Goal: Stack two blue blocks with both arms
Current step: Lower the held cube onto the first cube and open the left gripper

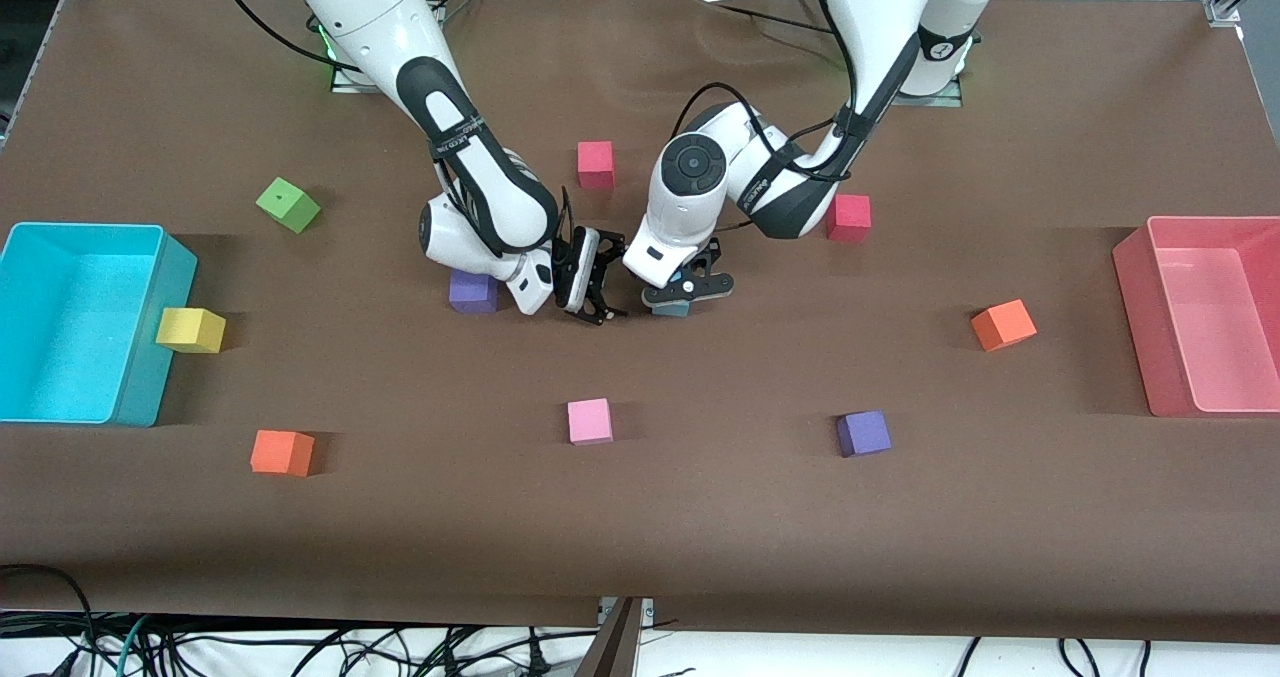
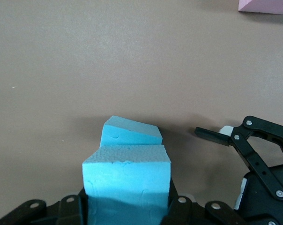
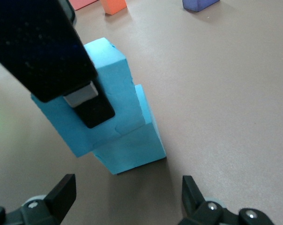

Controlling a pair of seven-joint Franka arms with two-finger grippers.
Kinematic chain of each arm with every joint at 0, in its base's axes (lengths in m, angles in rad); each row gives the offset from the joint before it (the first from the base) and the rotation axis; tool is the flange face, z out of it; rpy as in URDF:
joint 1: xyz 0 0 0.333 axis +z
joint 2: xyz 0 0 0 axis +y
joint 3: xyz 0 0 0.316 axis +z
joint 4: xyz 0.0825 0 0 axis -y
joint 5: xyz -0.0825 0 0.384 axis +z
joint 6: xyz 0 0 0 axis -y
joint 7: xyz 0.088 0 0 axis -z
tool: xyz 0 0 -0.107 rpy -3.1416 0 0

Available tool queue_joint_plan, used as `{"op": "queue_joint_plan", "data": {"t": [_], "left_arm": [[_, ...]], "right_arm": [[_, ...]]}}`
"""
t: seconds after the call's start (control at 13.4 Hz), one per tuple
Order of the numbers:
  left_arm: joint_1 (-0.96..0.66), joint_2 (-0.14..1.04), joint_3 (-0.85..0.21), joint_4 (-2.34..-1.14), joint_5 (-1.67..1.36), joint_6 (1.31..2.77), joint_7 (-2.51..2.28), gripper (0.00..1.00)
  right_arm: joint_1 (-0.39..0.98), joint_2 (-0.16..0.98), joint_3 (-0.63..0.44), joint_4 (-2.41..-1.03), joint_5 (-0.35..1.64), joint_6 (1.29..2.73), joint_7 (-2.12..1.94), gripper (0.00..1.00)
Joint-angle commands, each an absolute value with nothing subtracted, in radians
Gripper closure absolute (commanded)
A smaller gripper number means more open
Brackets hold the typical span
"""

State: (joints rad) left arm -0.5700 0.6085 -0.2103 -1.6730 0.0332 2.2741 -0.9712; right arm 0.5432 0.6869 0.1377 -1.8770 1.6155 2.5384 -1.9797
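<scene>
Here the brown counter (image 1: 640, 537) carries a cyan bin (image 1: 80, 322) at the right arm's end and a pink bin (image 1: 1205, 312) at the left arm's end. Both arms reach in to the middle. The left gripper (image 1: 686, 292) is clamped on the upper blue block (image 2: 127, 180), which sits skewed on the lower blue block (image 2: 131, 132); the lower block stands on the counter, and the two are touching. The right gripper (image 1: 592, 282) hangs just beside this stack, toward the right arm's end, its fingers spread wide and holding nothing.

Loose cubes lie scattered about. A purple cube (image 1: 473, 291) lies under the right arm's wrist, and another purple cube (image 1: 864, 433) lies nearer the front camera toward the left arm's end. A pink cube (image 1: 589, 421) lies nearer the camera than the stack. Two red cubes (image 1: 596, 164) (image 1: 848, 217) lie farther from it. Orange cubes (image 1: 282, 452) (image 1: 1003, 324), a yellow cube (image 1: 191, 329) against the cyan bin and a green cube (image 1: 288, 204) lie farther out.
</scene>
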Motion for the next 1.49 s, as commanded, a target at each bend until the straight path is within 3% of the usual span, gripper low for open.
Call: {"op": "queue_joint_plan", "data": {"t": [0.0, 0.89, 0.97, 1.19, 1.34, 1.41], "left_arm": [[-0.589, 0.62, -0.19, -1.646, 0.035, 2.272, -0.943, 1.0], [-0.589, 0.623, -0.173, -1.634, 0.066, 2.273, -0.904, 1.0], [-0.589, 0.624, -0.173, -1.634, 0.064, 2.273, -0.91, 0.92], [-0.591, 0.629, -0.173, -1.635, 0.064, 2.273, -0.92, 0.21], [-0.595, 0.63, -0.173, -1.635, 0.064, 2.276, -0.92, 0.01], [-0.595, 0.63, -0.173, -1.635, 0.066, 2.296, -0.92, 0.01]], "right_arm": [[0.529, 0.672, 0.15, -1.893, 1.641, 2.53, -2.01, 0.0], [0.529, 0.672, 0.15, -1.893, 1.641, 2.53, -2.01, 0.0], [0.529, 0.672, 0.15, -1.893, 1.641, 2.53, -2.01, 0.0], [0.529, 0.672, 0.15, -1.893, 1.641, 2.53, -2.01, 0.0], [0.529, 0.672, 0.15, -1.893, 1.641, 2.53, -2.01, 0.0], [0.529, 0.672, 0.15, -1.893, 1.641, 2.53, -2.01, 0.0]]}}
